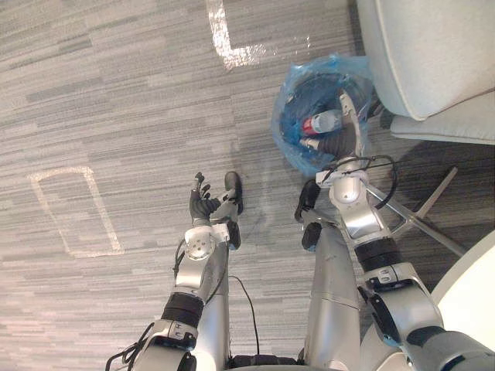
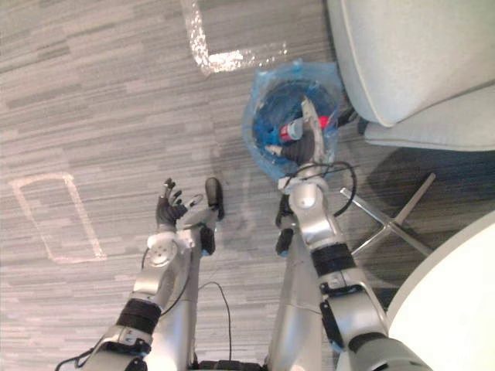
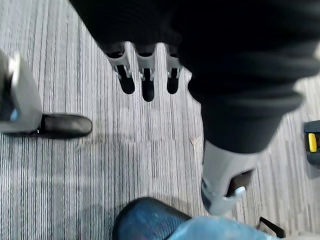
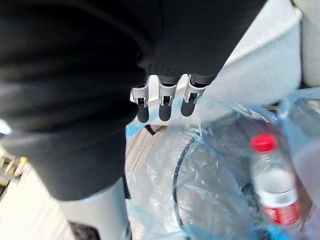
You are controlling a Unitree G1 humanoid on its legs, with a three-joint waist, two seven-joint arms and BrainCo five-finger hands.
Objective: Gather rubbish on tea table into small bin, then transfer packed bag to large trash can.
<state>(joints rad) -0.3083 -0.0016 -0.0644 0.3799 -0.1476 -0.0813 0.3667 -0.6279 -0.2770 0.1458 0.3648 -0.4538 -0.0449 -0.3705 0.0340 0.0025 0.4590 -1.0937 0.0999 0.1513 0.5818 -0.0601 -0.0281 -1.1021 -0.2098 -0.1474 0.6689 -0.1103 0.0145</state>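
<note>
The small bin (image 1: 292,116), lined with a blue plastic bag (image 4: 210,165), stands on the carpet beside the armchair. A clear bottle (image 4: 272,180) with a red cap and red label lies inside it, also visible as the bottle (image 1: 325,122). My right hand (image 1: 338,145) hovers over the bin's middle, its fingers (image 4: 162,102) straight above the bag and holding nothing. My left hand (image 1: 204,204) is raised over bare carpet to the left of the bin, palm inward, fingers (image 3: 145,82) relaxed and empty. The bag's edge (image 3: 150,220) shows past it.
A light grey armchair (image 1: 433,54) stands right behind the bin, the table's metal legs (image 1: 421,220) spreading over the floor to my right. A white round table edge (image 1: 473,286) is at the lower right. Tape marks (image 1: 77,209) lie on the grey carpet.
</note>
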